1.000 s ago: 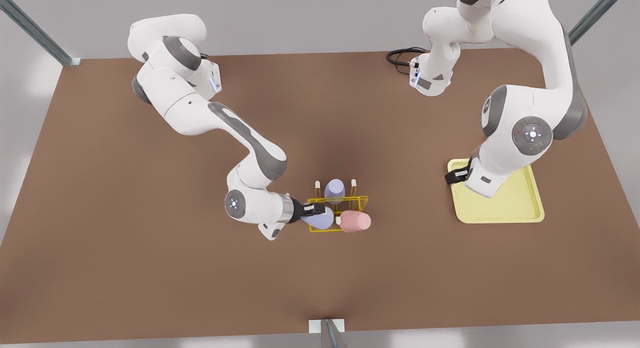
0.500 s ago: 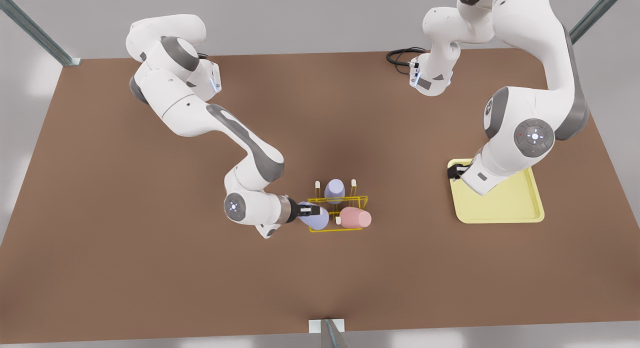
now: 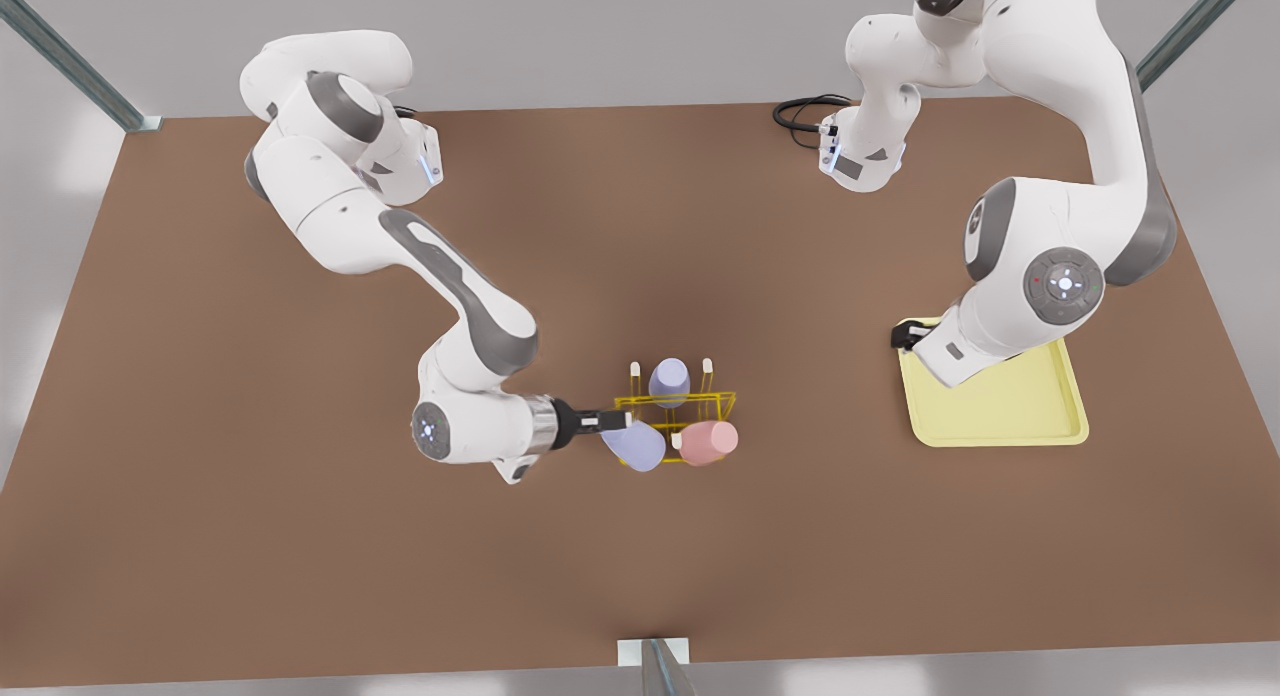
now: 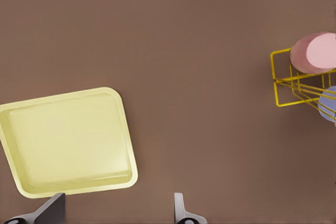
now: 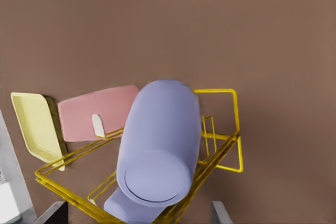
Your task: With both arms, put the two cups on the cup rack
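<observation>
The right gripper sits wide open and empty just beside the cup rack, whose pegs hold the tilted lavender cup and pink cup (likely just released), while the left gripper, also spread wide, waits over the tray.

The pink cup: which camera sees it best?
The front view: the pink cup shows whole there, tipped on the yellow rack beside the lavender cups. The right wrist view shows its side, partly behind a lavender cup. The left wrist view catches it end-on, far off.
</observation>
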### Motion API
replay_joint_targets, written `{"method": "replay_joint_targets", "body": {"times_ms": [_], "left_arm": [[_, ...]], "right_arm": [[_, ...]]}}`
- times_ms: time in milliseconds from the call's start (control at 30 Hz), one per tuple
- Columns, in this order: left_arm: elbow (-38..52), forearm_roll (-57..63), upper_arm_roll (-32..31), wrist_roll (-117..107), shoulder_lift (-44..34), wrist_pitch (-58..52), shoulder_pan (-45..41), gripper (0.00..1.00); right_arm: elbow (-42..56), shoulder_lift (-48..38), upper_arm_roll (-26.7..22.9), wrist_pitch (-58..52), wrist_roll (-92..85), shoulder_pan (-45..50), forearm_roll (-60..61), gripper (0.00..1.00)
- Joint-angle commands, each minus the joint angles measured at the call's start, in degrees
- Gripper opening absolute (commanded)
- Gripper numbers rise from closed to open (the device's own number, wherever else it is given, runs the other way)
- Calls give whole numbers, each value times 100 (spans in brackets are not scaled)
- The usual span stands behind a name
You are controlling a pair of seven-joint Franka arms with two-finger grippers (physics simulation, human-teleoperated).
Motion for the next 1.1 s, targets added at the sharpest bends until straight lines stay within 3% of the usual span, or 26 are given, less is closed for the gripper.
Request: {"method": "replay_joint_targets", "body": {"times_ms": [0, 67, 133, 167, 267, 467, 767, 800, 833, 867, 900, 1067], "left_arm": [[36, -115, 3, 456, -17, -214, 6, 100], [36, -106, 3, 456, 9, -197, -3, 100], [63, -97, -6, 465, -17, -215, -12, 100], [63, -106, -6, 474, -26, -232, -12, 100], [89, -115, -23, 456, -52, -267, -20, 100], [80, -115, -76, 448, -17, -417, 24, 100], [80, -115, -76, 439, -34, -425, 24, 100], [80, -115, -85, 439, -35, -425, 15, 100], [80, -115, -85, 439, -35, -434, 15, 100], [80, -115, -85, 439, -35, -434, 15, 100], [80, -115, -76, 439, -35, -443, 15, 100], [80, -115, -76, 448, -35, -434, 6, 100]], "right_arm": [[60, -222, 20, -767, -414, -264, -38, 100], [7, -820, -24, -1637, -423, -809, -951, 100], [16, -1119, -50, -2710, -1099, -1661, -3148, 100], [-1, -1268, -50, -2754, -1459, -1942, -3782, 100], [-37, -1550, -112, -3070, -2759, -2839, -3756, 100], [-194, -2920, -120, -4116, -3033, -3129, -2834, 100], [-142, -3062, -112, -4336, -2945, -3253, -2745, 100], [-72, -3245, -611, -4371, -2998, -2867, -2728, 100], [-168, -3588, -1806, -4310, -3025, -1866, -2430, 100], [-914, -4168, -2853, -3863, -2972, -969, -2201, 100], [-1539, -4599, -2968, -3519, -2972, -915, -2174, 100], [-1654, -4740, -3056, -3527, -2972, -906, -2113, 100]]}}
